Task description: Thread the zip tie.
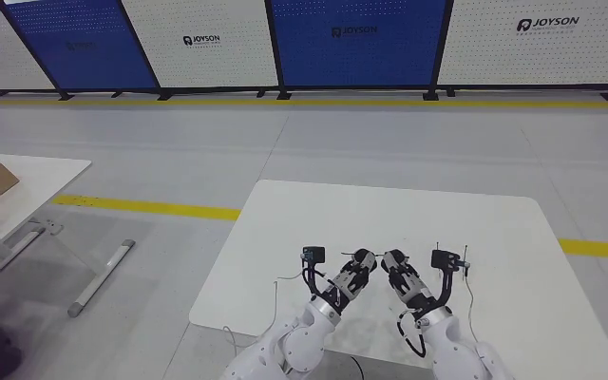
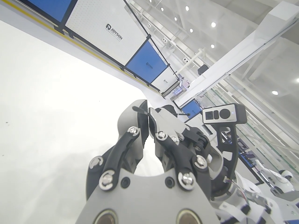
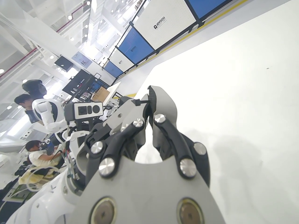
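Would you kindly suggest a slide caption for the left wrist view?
Left tool shut on the black zip tie, held over the white table.

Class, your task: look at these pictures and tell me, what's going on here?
The robot's two arms are held close together over the white table. The left gripper is shut on a thin black zip tie; the right gripper is shut on a small black piece, probably the tie's other end. Whether it is threaded yet cannot be told.

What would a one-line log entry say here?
left gripper: shut on zip tie | right gripper: shut on zip tie | both close together above white table
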### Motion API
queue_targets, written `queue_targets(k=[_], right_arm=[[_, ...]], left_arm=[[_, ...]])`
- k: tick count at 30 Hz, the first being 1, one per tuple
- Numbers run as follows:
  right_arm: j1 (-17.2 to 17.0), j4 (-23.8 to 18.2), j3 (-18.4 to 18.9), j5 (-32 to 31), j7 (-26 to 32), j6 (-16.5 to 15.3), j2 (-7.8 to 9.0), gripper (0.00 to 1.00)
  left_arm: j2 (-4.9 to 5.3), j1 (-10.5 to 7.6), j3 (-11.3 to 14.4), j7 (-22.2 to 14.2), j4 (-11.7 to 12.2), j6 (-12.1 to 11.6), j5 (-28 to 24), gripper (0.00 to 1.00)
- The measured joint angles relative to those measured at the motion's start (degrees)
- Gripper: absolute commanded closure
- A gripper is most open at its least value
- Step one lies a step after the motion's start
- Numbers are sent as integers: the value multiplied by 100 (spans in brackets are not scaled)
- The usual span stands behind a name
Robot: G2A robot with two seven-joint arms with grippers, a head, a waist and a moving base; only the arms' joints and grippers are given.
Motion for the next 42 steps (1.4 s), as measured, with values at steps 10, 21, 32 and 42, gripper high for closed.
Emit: queue_targets(k=[10, 21, 32, 42], right_arm=[[31, -9, -39, -37, 39, 17, -5, 100], [24, -52, -49, -185, -2, 102, -4, 100], [57, 15, -39, -220, -73, 175, -14, 100], [16, -52, -47, -240, -87, 129, -16, 100]], left_arm=[[15, 30, -18, -62, -76, -5, 125, 100], [17, 16, -74, -152, -73, 45, 30, 43], [35, 88, -201, -57, -134, -49, -70, 68], [29, 79, -150, -106, -130, -47, -7, 100]])
